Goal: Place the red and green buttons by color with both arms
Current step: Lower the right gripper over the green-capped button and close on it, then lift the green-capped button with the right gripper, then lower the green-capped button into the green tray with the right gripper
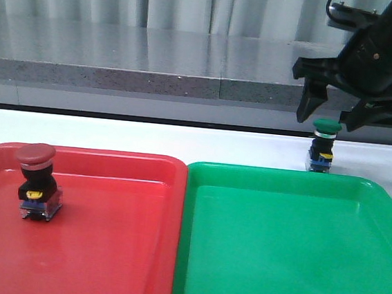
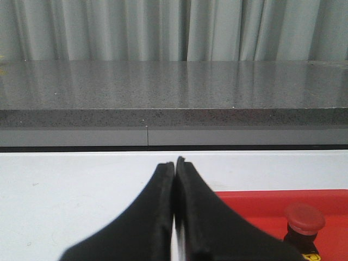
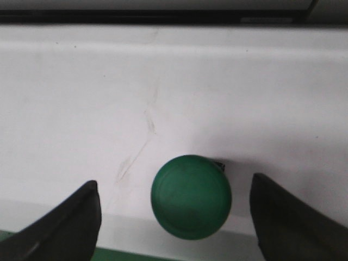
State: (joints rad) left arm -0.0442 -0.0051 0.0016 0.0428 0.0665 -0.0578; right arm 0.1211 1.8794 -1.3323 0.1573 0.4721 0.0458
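Red button [image 1: 35, 181] stands upright inside the red tray [image 1: 103, 249], in its left part, cap up, yellow tab facing the camera. In the left wrist view the same cap shows at the edge of the tray, beside the fingers.

Green button [image 1: 323, 147] stands upright on the white counter [image 1: 148, 139], just behind the far rim of the green tray [image 1: 290, 253], not in it. The two trays lie side by side, edges touching, red on the left and green on the right.

Right pincer [image 1: 332, 115]: open, fingers spread wide, hovering directly above the green button, one finger to each side of the cap. Right wrist view confirms: green cap sits centred between the two fingers, clear gaps on both sides, no contact.

Left pincer [image 2: 175, 166]: closed, fingertips pressed together, nothing held. It is over the white counter near the red tray's far edge. Not visible in the front view.
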